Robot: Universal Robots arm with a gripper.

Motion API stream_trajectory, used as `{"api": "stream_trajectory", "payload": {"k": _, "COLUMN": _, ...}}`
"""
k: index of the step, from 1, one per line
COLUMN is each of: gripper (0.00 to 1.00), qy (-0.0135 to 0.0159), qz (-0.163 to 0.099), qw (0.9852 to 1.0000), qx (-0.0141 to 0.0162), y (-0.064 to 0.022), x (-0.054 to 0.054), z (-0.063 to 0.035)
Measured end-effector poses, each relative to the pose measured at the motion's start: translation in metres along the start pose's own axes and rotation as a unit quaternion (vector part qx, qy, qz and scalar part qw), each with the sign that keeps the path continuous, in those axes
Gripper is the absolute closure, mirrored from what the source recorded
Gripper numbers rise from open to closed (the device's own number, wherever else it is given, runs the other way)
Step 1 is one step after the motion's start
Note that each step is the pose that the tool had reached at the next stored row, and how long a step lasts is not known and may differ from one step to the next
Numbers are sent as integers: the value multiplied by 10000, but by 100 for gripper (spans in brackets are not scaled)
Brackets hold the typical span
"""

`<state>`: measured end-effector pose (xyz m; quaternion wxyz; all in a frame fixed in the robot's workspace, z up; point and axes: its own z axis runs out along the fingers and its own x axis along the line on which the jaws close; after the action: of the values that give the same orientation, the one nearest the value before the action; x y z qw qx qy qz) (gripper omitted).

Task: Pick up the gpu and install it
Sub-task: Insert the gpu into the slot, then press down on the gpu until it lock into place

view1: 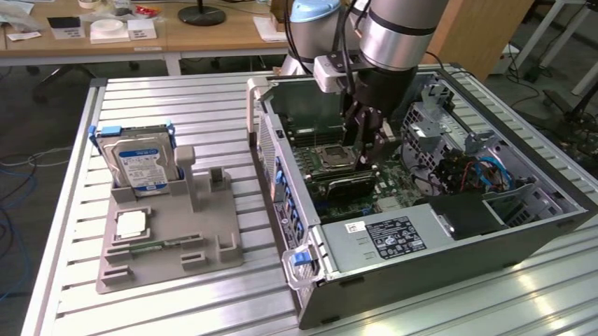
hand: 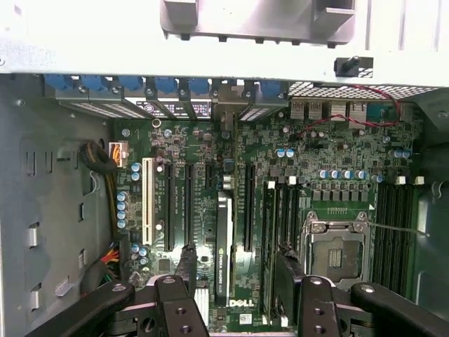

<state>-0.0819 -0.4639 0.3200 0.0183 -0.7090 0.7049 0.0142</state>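
**Green card standing in the motherboard, gripper open over it**

Black two-finger gripper [view1: 367,150] on the silver-and-blue robot arm [view1: 393,28] is down inside the open grey metal computer case [view1: 467,259], which lies on its side on the slatted aluminium table [view1: 187,98]. Jaws spread wide, nothing held.

The gpu [view1: 351,185], a flat green circuit card with a black cooler block, stands on edge in a slot of the green motherboard [view1: 323,133] inside the case, just beside the square silver processor socket [view1: 332,155]. In the wrist view the gpu [hand: 223,242] shows edge-on with white lettering along it. It sits between the two black fingers [hand: 186,263], one on each side, and both look clear of it.

Outside the case, on the exterior view's left, is a grey plastic parts holder [view1: 159,262]. A silver hard drive with a blue-white label [view1: 140,164] stands upright in it, on the side away from the case. A thin green memory stick [view1: 154,246] lies flat on it.
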Motion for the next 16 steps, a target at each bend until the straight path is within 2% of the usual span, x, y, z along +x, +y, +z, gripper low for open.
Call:
{"api": "stream_trajectory", "payload": {"k": 4, "gripper": 42, "qy": 1, "qz": 0, "qw": 10000, "qx": 0, "y": 0, "x": 0, "z": -2}}
{"api": "stream_trajectory", "payload": {"k": 12, "gripper": 42, "qy": 1, "qz": 0, "qw": 10000, "qx": -1, "y": 0, "x": -5, "z": -103}}
{"api": "stream_trajectory", "payload": {"k": 16, "gripper": 42, "qy": 1, "qz": 0, "qw": 10000, "qx": 0, "y": -1, "x": -5, "z": -105}}
